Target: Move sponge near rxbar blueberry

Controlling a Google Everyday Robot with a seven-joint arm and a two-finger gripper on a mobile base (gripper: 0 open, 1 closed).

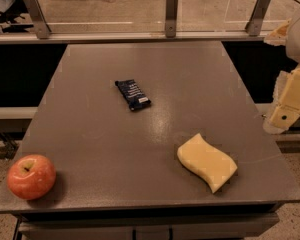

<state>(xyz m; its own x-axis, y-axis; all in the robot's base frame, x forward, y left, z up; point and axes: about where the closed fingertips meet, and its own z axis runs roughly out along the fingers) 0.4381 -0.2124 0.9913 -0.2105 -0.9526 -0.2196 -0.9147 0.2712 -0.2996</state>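
Observation:
The pale yellow sponge [207,162] with wavy sides lies flat on the grey table, front right. The rxbar blueberry [132,94], a small dark navy bar with white lettering and a white patch at its near end, lies near the table's middle, up and left of the sponge. My cream-coloured gripper [286,106] hangs at the right edge of the view, beyond the table's right side, above and right of the sponge, touching nothing.
A red apple [31,176] sits at the table's front left corner. The grey table [90,134] ends at a front edge just below the sponge. A glass barrier with metal posts [171,13] runs behind the table.

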